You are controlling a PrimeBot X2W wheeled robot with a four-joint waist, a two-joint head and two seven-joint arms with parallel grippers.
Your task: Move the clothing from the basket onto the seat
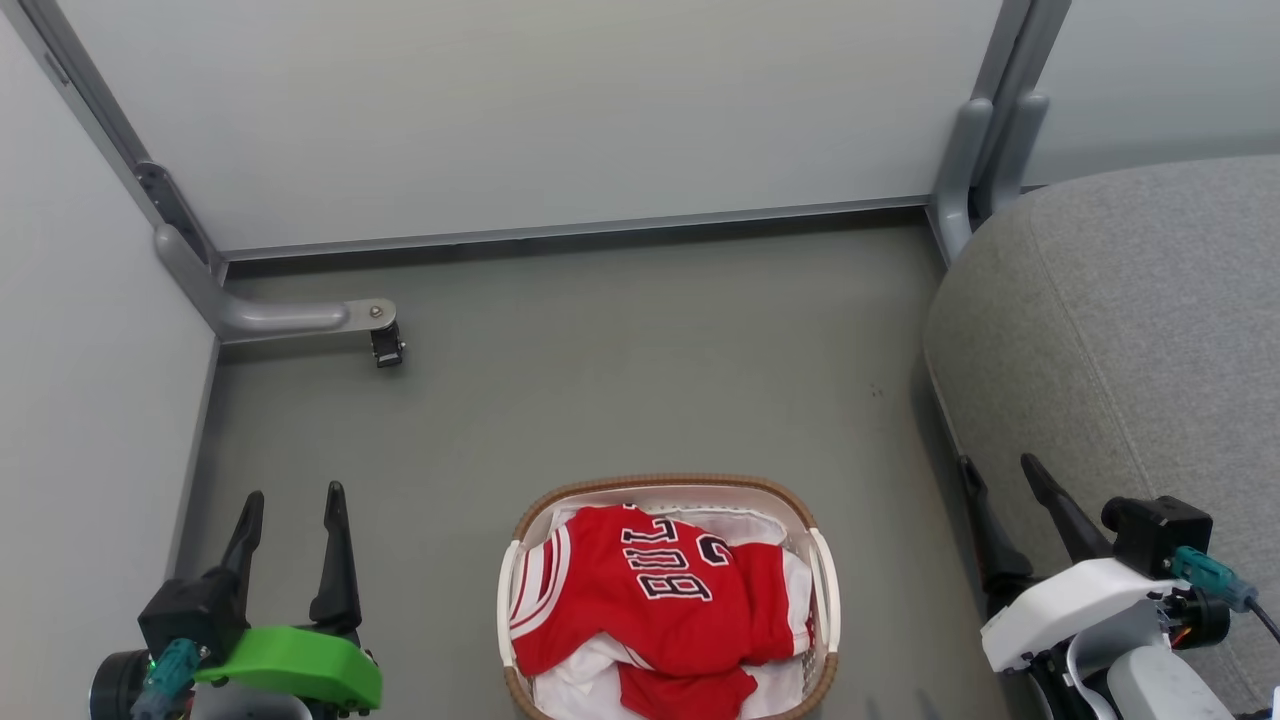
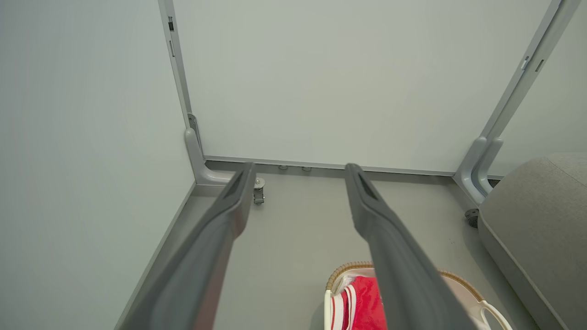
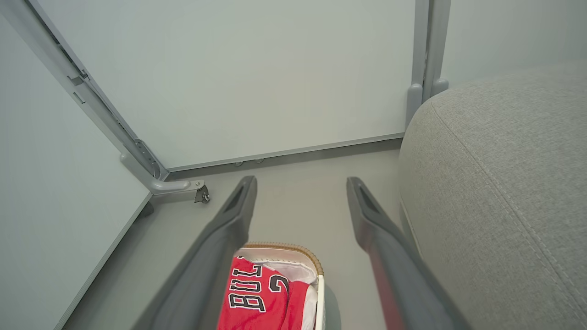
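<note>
Clothing (image 1: 640, 590) heaped in basket (image 1: 660, 482), between left tool (image 1: 295, 492) and right tool (image 1: 996, 462); both spread, clear of it.

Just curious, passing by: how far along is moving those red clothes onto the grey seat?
Nothing done: the red lettered jersey and a plain red garment lie in the white perforated plastic basket. Nothing in hand: the left gripper and right gripper are open, empty. Left: both go onto the grey fabric seat.

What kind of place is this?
Probably a partitioned test bay rather than a home: pale divider panels on castered feet enclose a grey floor holding a laundry basket and a grey seat.
</note>
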